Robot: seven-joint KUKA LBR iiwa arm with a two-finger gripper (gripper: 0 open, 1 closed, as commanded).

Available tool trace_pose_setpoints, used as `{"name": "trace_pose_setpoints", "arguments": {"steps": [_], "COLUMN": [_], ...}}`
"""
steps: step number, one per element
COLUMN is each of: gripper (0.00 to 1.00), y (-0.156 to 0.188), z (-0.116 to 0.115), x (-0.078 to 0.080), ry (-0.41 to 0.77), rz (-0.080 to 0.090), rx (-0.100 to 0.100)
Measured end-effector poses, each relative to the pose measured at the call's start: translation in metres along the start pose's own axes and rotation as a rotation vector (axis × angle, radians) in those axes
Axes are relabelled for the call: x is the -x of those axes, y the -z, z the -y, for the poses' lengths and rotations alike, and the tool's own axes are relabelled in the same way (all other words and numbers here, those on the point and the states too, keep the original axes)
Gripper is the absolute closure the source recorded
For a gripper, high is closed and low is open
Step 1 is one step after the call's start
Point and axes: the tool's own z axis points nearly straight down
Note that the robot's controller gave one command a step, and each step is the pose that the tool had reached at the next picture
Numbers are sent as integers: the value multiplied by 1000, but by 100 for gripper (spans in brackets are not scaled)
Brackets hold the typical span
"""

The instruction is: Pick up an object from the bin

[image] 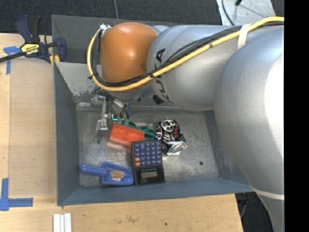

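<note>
Tool poised by orange packet in bin
Fingers are seen apart; a calculator and crushed can are set alongside. "UKA" is read on the arm.

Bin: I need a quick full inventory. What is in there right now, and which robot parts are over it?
calculator: one, black with blue keys, front middle of the floor
can: one, crushed, black and white, right of the calculator's far end
orange piece: one, orange, mid-floor, at the calculator's far left corner
green item: one, green, mostly hidden behind the orange piece
blue tool: one, blue with a round yellowish label, front left
bin: one, grey
gripper: one, metal, just left of the orange piece
arm: one, silver, orange cover, from the right
</note>
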Motion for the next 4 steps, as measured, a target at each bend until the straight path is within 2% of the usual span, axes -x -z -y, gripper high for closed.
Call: {"name": "trace_pose_setpoints", "arguments": {"steps": [1, 2, 3, 4], "gripper": [0, 0, 0, 100], "y": [5, -25, -78, -84], "z": [1, 35, 49, 87], "x": [2, -23, -11, -53], "ry": [-3, -54, -37, -311], "rz": [8, 11, 10, 7], "rx": [2, 4, 1, 1]}}
